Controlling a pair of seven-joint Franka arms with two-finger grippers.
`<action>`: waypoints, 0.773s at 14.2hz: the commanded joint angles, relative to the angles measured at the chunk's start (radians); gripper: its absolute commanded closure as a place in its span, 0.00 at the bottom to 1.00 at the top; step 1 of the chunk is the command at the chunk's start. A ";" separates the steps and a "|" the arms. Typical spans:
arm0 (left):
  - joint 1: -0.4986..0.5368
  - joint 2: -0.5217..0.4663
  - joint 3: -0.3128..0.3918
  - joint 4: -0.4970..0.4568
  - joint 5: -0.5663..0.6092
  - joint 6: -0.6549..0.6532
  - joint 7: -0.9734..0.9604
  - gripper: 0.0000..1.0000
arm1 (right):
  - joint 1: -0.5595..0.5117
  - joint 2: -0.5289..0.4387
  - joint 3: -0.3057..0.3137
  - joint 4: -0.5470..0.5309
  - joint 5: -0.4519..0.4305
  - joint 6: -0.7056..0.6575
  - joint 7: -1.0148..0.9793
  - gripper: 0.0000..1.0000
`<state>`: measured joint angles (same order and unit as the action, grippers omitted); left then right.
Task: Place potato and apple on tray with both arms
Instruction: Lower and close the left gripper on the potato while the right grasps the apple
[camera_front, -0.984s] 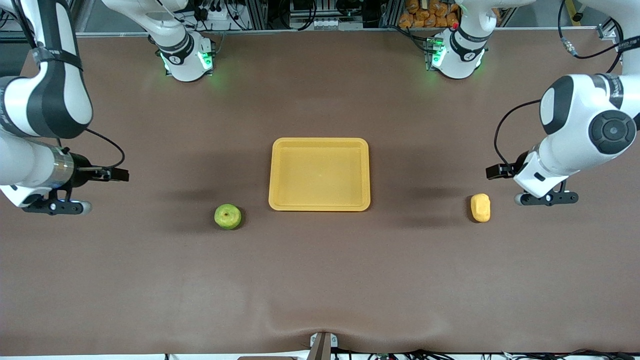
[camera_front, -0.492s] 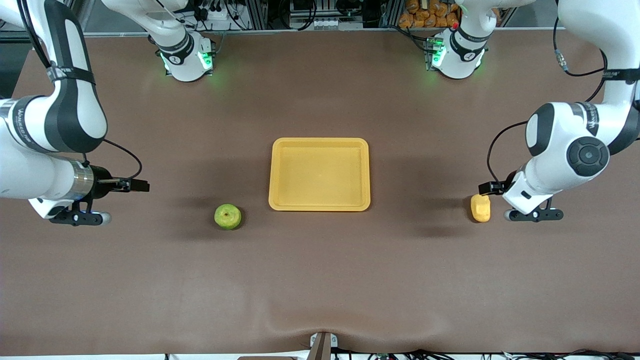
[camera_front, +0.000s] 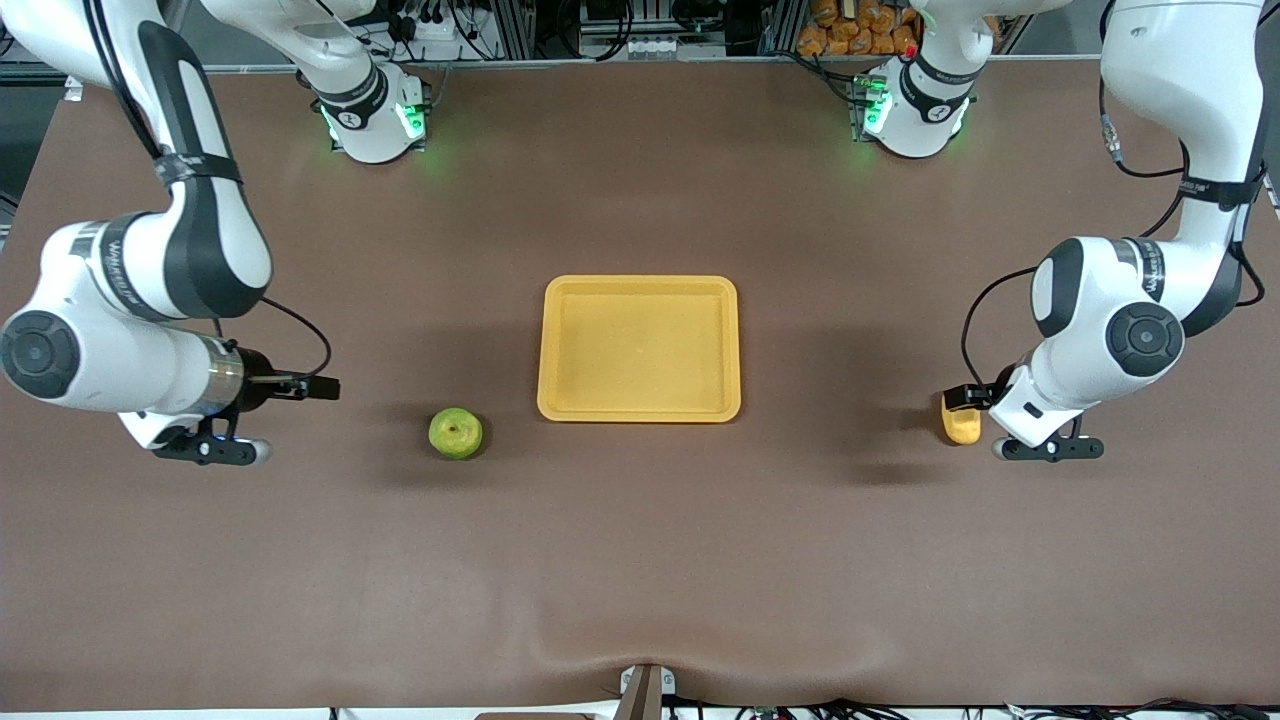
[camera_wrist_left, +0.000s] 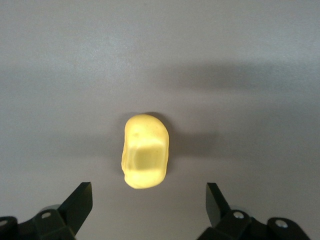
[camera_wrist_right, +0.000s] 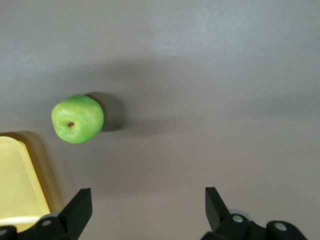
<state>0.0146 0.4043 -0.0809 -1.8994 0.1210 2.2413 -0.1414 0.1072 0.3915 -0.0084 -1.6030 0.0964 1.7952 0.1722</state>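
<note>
1. The left gripper (camera_front: 968, 398) hangs over the potato (camera_front: 962, 425), fingers (camera_wrist_left: 80, 201) spread wide; in the left wrist view the potato (camera_wrist_left: 145, 151) lies on the table (camera_front: 640, 560) ahead of the gap between the fingertips, untouched.
2. The right gripper (camera_front: 325, 388) is over bare table toward the right arm's end, fingers (camera_wrist_right: 80, 202) spread wide, holding nothing.
3. The apple (camera_front: 456, 433) sits well ahead of those fingers, off to one side, stem dimple up.
4. The tray (camera_front: 640, 410) lies between apple and potato, a little farther from the front camera than both.
</note>
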 joint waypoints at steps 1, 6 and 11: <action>0.004 0.024 0.009 0.010 0.019 0.035 -0.001 0.00 | 0.026 0.030 -0.004 0.009 0.009 0.030 0.036 0.00; 0.015 0.076 0.007 0.010 0.034 0.095 -0.001 0.00 | 0.072 0.070 -0.004 0.008 0.009 0.078 0.075 0.00; 0.027 0.125 0.007 0.006 0.034 0.142 -0.001 0.00 | 0.120 0.107 -0.004 -0.011 0.009 0.168 0.139 0.00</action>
<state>0.0287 0.5092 -0.0717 -1.8990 0.1348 2.3570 -0.1414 0.2093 0.4837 -0.0075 -1.6107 0.0970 1.9303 0.2844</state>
